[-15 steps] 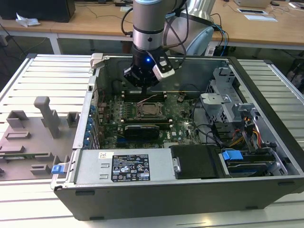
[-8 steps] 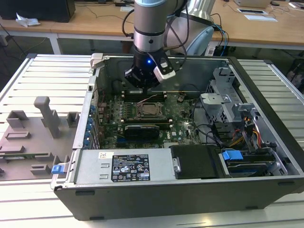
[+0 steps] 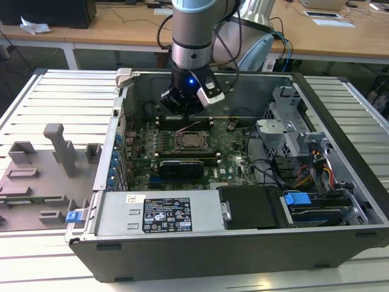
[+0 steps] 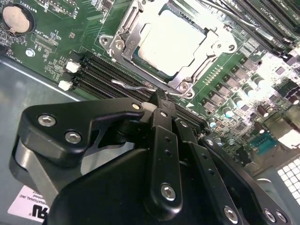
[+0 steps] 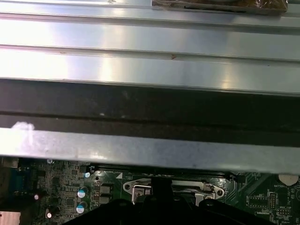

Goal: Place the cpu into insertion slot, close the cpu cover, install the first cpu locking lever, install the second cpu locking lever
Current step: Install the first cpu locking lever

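Progress: cpu (image 4: 171, 42) sat in insertion slot (image 4: 185, 85), cpu cover (image 4: 133, 33) down | gripper (image 4: 157, 101) tips together by locking lever (image 4: 133, 86) | levers apparently unlatched

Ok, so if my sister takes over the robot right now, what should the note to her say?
Gripper: low over the green motherboard, right by the wire lever beside the insertion slot. It's shut.
Things: the cpu sits in the slot, and the cpu cover lies flat around it.
Done: cpu placed, cover looks closed.
Left: the locking levers. The one by the gripper looks not latched yet.
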`<state>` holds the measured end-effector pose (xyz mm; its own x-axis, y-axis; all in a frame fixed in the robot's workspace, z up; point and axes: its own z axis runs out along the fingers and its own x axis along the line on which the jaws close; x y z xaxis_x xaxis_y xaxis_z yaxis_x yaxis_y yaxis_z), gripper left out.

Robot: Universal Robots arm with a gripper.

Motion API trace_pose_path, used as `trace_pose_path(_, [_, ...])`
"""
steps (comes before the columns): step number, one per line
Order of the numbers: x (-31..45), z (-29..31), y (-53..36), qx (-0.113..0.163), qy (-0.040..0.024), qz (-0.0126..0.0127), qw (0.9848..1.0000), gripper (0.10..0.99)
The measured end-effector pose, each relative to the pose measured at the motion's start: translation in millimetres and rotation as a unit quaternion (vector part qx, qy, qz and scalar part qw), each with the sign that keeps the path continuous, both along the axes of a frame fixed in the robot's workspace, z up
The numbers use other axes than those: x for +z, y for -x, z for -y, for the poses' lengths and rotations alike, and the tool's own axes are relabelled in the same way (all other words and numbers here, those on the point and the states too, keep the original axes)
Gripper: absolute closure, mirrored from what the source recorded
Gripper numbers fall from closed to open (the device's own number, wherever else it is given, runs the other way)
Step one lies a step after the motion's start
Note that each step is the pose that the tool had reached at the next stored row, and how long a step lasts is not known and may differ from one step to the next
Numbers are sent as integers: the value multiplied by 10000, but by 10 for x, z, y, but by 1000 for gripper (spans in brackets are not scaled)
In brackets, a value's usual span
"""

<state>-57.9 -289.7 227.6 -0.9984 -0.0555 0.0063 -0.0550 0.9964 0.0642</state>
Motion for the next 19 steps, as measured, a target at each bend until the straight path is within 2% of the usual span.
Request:
trace_pose_path(8, [-61,-67,-39,0,-2,-6,10000,980])
trace_pose_path(19, [-112,-69,-156,0,-2,-17,10000,980])
